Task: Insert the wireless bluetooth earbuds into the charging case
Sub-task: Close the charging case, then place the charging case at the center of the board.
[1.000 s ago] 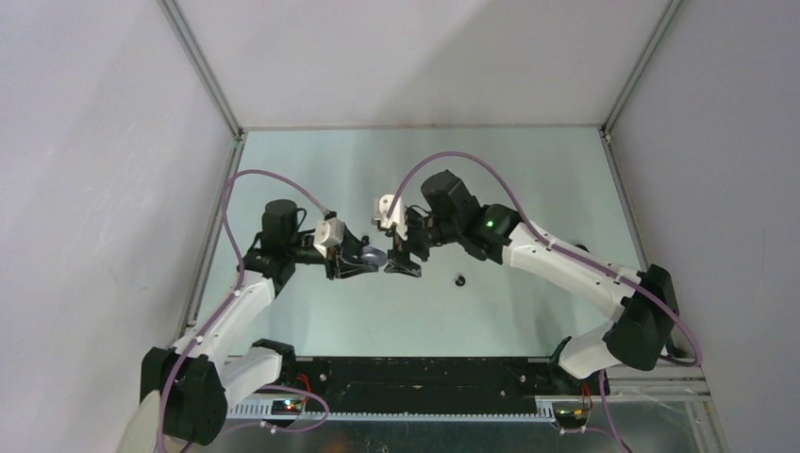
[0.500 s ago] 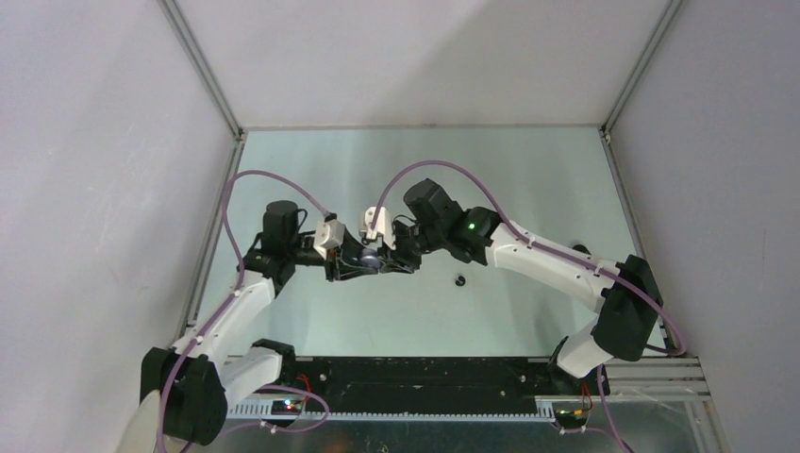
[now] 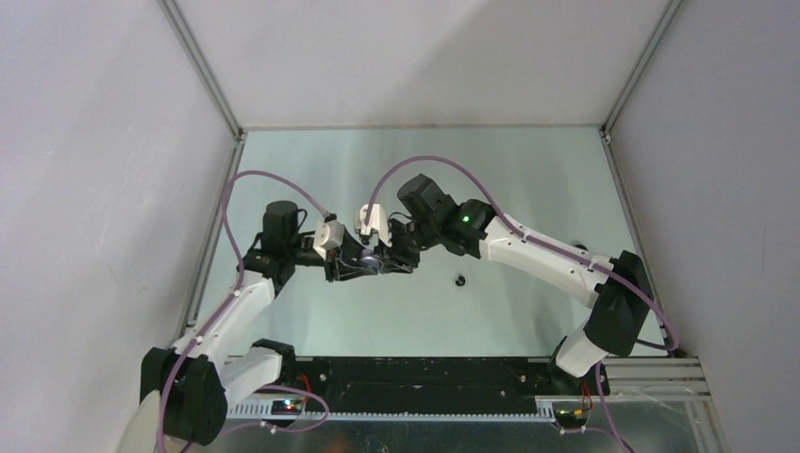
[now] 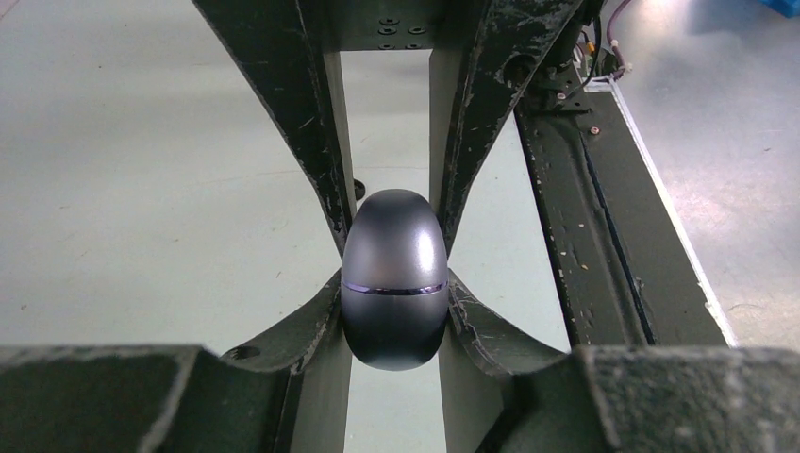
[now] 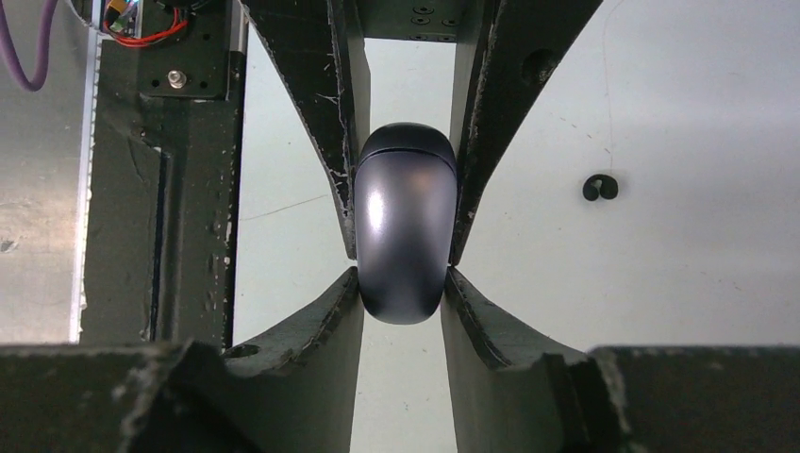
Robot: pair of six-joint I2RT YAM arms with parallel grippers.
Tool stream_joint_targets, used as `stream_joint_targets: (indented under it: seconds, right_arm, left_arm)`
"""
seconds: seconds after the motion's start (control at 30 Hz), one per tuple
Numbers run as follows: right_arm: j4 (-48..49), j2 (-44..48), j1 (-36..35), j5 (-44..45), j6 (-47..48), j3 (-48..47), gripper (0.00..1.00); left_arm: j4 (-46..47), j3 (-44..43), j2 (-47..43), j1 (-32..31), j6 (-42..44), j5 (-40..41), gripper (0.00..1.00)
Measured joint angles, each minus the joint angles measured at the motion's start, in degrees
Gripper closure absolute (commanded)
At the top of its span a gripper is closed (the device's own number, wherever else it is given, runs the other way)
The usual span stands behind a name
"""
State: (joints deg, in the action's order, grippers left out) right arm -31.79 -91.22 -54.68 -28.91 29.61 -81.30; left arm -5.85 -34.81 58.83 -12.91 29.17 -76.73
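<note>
The charging case (image 4: 393,278) is a dark grey egg shape with a thin purple seam line, its lid closed, held above the table. My left gripper (image 4: 393,283) is shut on one end of it. From the opposite side my right gripper (image 5: 404,278) is shut on the other end of the case (image 5: 406,226). In the top view the two grippers (image 3: 357,264) (image 3: 389,260) meet at the case (image 3: 372,260) left of the table's middle. A tiny black earbud (image 5: 600,187) lies on the table to the right (image 3: 460,279). No purple earbuds show.
The pale green table (image 3: 472,170) is fenced by white walls on the left, back and right. A black base rail (image 3: 415,373) runs along the near edge. Purple cables loop over both arms.
My right gripper has moved left to the case and closed on its free end. The left gripper has kept its hold without moving.
</note>
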Motion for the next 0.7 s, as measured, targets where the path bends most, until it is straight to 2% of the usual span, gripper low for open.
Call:
stream_joint_targets:
  seconds: [0.27, 0.43, 0.63, 0.7]
  right_arm:
    - [-1.92, -0.63, -0.68, 0.20, -0.90, -1.25, 0.52]
    - [-2.23, -0.83, -0.76, 0.74, -1.14, -1.66, 0.65]
    - [-2.73, -1.38, -1.20, 2.62, -2.19, -2.54, 0.85]
    - [-3.19, -1.62, -1.42, 3.10, -2.21, -2.99, 0.88]
  left_arm:
    - [-0.94, 0.00, -0.11, 0.02, 0.87, 0.11, 0.97]
    - [-1.05, 0.00, -0.11, 0.02, 0.87, 0.00, 0.96]
    - [-1.33, 0.00, -0.24, 0.02, 0.96, 0.22, 0.81]
    - [-1.51, 0.00, -0.46, 0.07, 1.09, 0.33, 0.75]
